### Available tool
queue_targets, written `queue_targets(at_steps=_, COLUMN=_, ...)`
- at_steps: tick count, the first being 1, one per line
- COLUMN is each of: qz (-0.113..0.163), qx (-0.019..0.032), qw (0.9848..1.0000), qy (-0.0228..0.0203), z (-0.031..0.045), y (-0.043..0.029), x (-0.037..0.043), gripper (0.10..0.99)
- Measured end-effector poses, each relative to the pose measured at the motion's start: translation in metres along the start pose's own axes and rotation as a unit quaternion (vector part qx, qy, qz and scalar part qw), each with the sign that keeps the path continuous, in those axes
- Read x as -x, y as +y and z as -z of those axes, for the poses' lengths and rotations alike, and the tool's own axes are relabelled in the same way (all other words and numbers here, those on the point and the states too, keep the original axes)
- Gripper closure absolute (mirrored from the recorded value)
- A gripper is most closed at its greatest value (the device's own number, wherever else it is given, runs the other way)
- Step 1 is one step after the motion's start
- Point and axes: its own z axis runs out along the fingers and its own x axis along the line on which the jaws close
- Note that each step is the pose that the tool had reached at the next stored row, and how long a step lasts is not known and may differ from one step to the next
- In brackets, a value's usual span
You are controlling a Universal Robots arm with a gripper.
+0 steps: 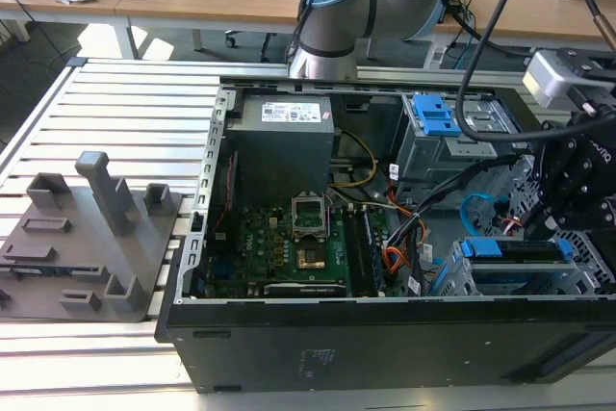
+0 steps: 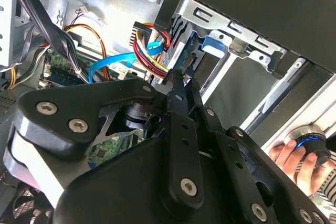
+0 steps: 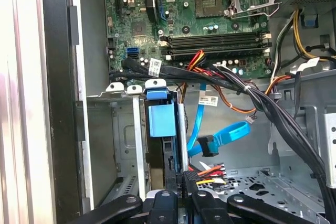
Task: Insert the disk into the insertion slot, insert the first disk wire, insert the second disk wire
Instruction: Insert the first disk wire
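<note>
The disk (image 1: 510,250) sits in its blue carrier (image 3: 160,120) inside the insertion slot (image 1: 580,279), a grey metal cage (image 3: 124,135). My gripper (image 1: 549,223) hangs just behind the disk's rear end. In both wrist views its black fingers (image 2: 178,103) are shut on a black plug with red, yellow and black leads (image 3: 206,171), the first disk wire, held close to the disk's back edge (image 2: 190,51). The second disk wire (image 3: 227,134), a light-blue flat cable, loops beside it with its black plug (image 3: 207,145) hanging free. It also shows in the exterior view (image 1: 475,211).
A thick black cable bundle (image 3: 262,106) runs across above the cage. An orange cable (image 1: 394,259) lies by the motherboard (image 1: 289,243). A blue-latched bay stack (image 1: 435,120) stands behind. A person's hand (image 2: 294,157) rests on a round knob outside the case. A grey fixture (image 1: 87,238) sits on the exterior view's left.
</note>
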Motion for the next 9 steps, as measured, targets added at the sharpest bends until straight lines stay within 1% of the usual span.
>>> queue_targets(at_steps=4, qz=0.000, qx=0.0000, qw=1.0000, qy=-0.0001, z=-0.0036, y=-0.0010, x=-0.0013, gripper=0.914)
queue_targets(at_steps=9, qz=0.000, qx=0.0000, qw=1.0000, qy=0.0002, z=-0.0055, y=-0.0016, x=-0.0025, gripper=0.914)
